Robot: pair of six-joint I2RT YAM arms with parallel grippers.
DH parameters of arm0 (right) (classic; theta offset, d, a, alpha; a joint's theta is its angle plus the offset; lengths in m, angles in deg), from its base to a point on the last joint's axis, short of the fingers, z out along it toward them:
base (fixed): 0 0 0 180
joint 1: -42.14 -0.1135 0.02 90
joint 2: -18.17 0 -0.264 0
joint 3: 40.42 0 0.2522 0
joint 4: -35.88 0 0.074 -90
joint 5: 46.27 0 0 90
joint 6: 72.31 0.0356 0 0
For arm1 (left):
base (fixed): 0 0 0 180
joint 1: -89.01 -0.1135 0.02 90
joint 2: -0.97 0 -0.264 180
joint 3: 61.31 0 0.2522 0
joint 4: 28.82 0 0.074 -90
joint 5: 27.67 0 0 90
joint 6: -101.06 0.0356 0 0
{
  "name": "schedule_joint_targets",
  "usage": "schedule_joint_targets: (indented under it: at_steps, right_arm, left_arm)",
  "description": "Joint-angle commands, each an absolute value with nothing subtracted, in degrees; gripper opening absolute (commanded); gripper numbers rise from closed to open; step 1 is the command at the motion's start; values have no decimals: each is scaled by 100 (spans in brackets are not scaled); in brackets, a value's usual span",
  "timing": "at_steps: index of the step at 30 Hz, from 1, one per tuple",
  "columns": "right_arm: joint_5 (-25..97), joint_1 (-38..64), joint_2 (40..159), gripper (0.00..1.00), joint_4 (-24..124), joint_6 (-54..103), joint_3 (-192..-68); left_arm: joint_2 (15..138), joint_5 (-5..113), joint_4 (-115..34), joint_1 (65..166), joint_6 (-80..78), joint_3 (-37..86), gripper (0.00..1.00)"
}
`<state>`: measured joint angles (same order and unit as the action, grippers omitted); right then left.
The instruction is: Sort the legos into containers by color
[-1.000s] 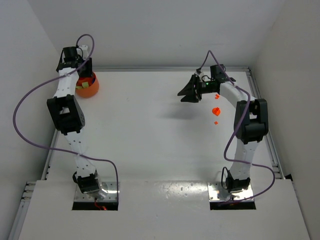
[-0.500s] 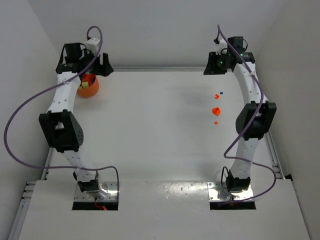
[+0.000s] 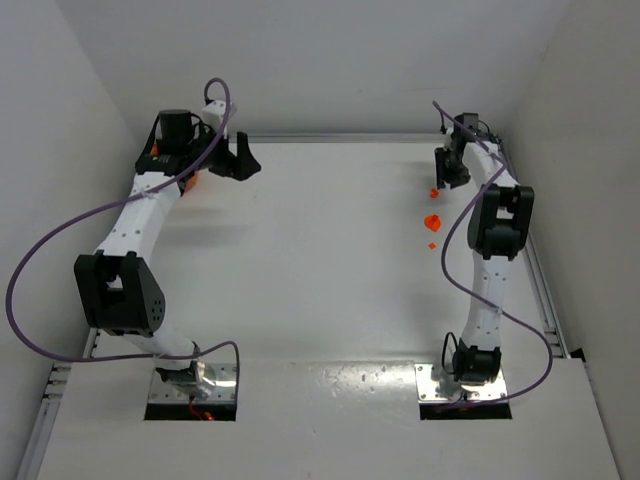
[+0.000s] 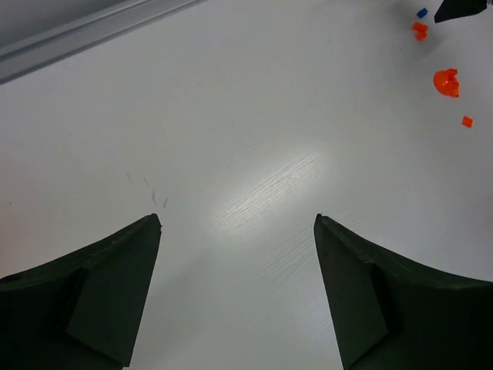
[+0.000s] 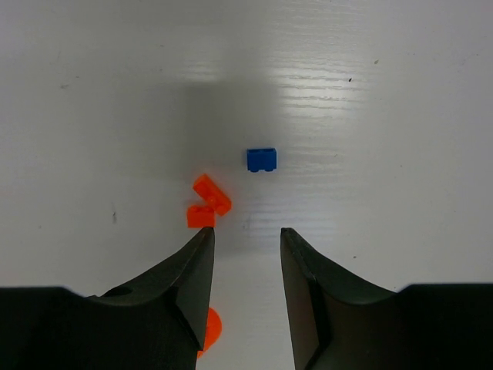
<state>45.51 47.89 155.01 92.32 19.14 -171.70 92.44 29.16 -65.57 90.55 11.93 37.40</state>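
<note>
Both arms outstretched; R pincer (image 5: 246, 233) prob. above legos (image 5: 261, 159).

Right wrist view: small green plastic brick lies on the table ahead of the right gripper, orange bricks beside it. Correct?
Not green: the right wrist view shows a small blue plastic brick on the white table ahead of the right gripper, small orange plastic bricks beside it.

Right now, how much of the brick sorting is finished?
Done: unclear, the small round orange plastic bowl is mostly hidden behind the left arm. In hand: nothing; the left end effector is open and empty, the right end effector hovers open near a tiny blue plastic brick. Left: that brick, orange bricks beside it, and more orange pieces.
</note>
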Motion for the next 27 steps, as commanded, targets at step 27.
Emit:
schedule_joint_targets:
  at_steps: [27]
  right_arm:
    - [4733, 4899, 16459, 40, 8867, 1778, -18251]
  left_arm:
    - [9045, 2981, -6148, 9147, 851, 3560, 92]
